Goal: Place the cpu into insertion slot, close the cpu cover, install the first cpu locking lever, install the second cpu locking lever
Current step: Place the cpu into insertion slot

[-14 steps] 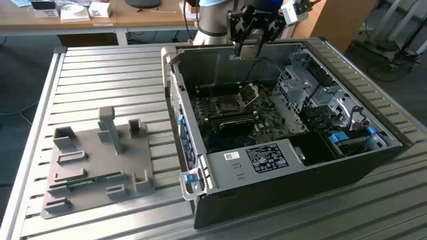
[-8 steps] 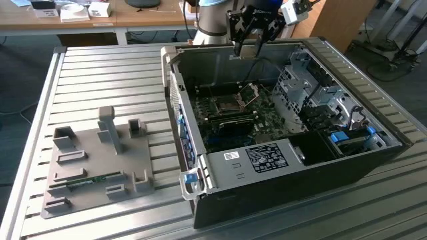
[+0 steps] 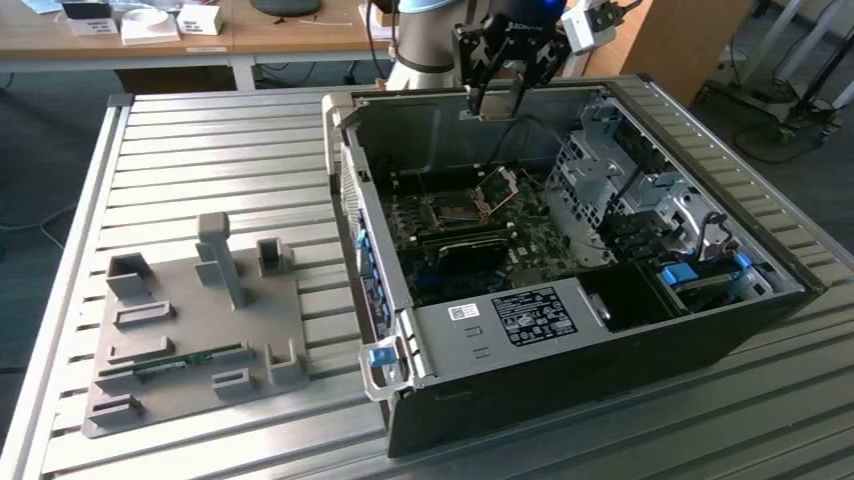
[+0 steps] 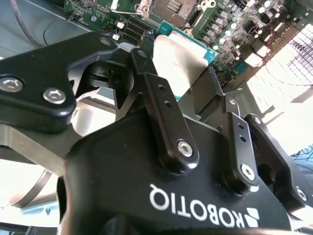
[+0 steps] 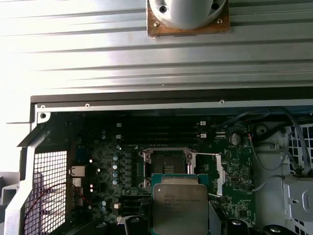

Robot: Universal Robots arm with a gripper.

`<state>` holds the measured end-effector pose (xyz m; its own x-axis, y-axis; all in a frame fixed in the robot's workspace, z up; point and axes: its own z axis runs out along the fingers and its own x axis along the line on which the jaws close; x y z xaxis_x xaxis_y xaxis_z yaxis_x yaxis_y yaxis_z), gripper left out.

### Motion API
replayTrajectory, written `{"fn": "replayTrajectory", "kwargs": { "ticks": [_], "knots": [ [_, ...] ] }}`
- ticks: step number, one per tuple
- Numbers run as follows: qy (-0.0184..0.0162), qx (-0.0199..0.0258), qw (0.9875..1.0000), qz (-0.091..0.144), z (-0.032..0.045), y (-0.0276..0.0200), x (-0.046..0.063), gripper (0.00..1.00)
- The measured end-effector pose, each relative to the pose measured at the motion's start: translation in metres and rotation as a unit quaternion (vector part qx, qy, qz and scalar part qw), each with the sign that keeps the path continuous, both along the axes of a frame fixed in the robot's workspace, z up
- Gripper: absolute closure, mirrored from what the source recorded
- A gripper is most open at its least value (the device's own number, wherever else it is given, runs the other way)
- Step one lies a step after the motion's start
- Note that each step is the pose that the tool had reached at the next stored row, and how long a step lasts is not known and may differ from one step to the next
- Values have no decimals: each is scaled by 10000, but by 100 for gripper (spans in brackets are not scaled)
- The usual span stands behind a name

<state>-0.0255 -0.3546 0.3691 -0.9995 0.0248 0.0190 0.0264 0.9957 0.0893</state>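
Observation:
My gripper (image 3: pixel 497 100) hangs over the far wall of the open computer case (image 3: pixel 561 380), shut on the cpu (image 3: pixel 495 113). In the second wrist view the black fingers (image 4: pixel 157 93) clamp the silver-topped cpu (image 4: pixel 178 61) by two opposite edges. The first wrist view looks down past the cpu (image 5: pixel 180 205) onto the green board, where the insertion slot (image 5: pixel 167 164) lies open just beyond it. In the exterior view the insertion slot (image 3: pixel 458 207) sits mid-board, with the cpu cover (image 3: pixel 499 190) tilted up beside it. The cpu is well above the board, touching nothing else.
The case lies on a slatted metal table (image 3: pixel 200 130). A metal drive cage (image 3: pixel 627 190) and loose cables fill the case on the exterior view's right. A grey fixture plate (image 3: pixel 200 320) holding a green memory stick (image 3: pixel 174 362) stands on the exterior view's left.

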Motion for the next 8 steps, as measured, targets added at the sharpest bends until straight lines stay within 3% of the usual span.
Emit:
{"fn": "replayTrajectory", "kwargs": {
  "ticks": [8],
  "knots": [
    [-1,0,10000,0,-19,0,0,46]
  ]
}}
